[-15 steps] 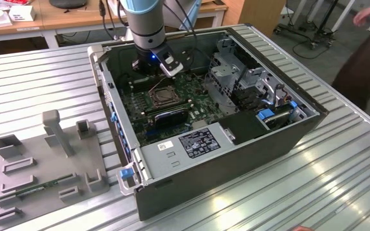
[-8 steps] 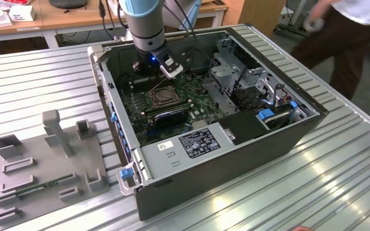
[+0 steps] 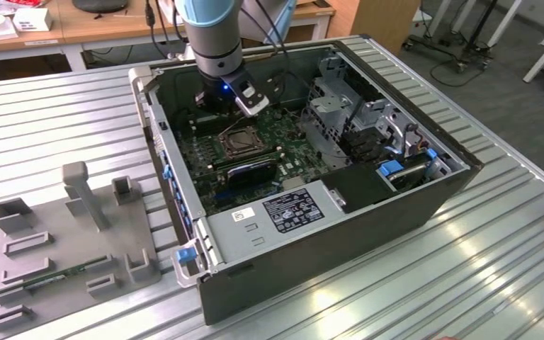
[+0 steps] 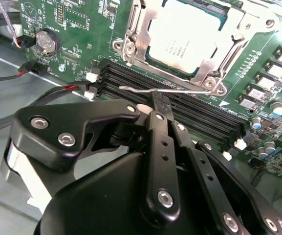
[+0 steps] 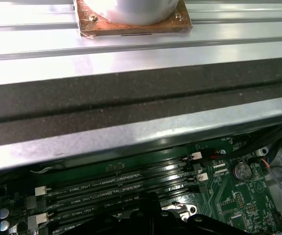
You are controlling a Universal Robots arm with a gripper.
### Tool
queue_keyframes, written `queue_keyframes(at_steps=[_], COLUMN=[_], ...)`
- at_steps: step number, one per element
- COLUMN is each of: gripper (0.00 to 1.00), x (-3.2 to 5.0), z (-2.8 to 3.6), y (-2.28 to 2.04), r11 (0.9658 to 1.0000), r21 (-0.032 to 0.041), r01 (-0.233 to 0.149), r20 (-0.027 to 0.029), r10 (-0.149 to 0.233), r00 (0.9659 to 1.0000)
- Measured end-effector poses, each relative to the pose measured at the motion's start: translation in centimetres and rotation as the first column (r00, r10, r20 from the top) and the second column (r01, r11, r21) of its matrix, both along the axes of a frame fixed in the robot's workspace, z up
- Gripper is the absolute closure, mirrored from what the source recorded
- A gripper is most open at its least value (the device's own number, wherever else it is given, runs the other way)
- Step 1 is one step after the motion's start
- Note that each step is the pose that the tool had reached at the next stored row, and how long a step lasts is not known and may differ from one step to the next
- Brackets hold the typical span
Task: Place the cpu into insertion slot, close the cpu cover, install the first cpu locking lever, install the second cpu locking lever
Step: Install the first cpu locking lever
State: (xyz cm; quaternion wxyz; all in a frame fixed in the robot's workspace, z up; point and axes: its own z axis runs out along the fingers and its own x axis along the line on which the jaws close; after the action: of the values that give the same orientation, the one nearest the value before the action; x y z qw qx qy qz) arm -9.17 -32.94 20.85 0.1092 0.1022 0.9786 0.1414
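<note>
Item: gripper [image 4: 159, 100]. Black, multi-link fingers, carried on the pale blue arm [image 3: 210, 35] and lowered into the open computer case [image 3: 348, 234]. In the second wrist view the fingers were drawn together with no gap visible between them. The tips rested against the locking lever [image 4: 136, 89]; they were not pinching it.

Item: locking lever. A thin silvery wire rod, raised at an angle from the corner of the socket, its free end over the black memory slots [image 4: 204, 115].

Item: cpu [image 4: 184, 36]. A square chip with a pale metal top, seated flat in the insertion slot [image 3: 236, 142].

Item: cpu cover. A silvery frame plate, down over the chip's edges, with the chip's top showing through its window.

Item: insertion slot. Part of the green motherboard [image 4: 82, 39], in the far half of the case in the exterior view, directly below the gripper.

Item: coin battery [image 4: 46, 41]. Round and silvery, on the board, well apart from the socket.

Item: computer case. Dark, side panel off, lying on the ribbed metal table [image 3: 54, 127].

Item: grey fixture [image 3: 74, 241]. A flat holder with upright posts, on the table to the exterior view's left of the case and apart from it.
</note>
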Motion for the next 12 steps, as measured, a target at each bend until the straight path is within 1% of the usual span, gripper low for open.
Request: queue_keyframes(at_steps=[8, 12], gripper=[0.89, 0.89], x=[-0.01, 0.0], z=[-0.45, -0.49], y=[-0.01, -0.01], r11=[1.0, 1.0], r21=[-0.0003, -0.0007], r01=[0.0, 0.0], r20=[-0.0003, -0.0003], r10=[0.0, 0.0], r00=[1.0, 1.0])
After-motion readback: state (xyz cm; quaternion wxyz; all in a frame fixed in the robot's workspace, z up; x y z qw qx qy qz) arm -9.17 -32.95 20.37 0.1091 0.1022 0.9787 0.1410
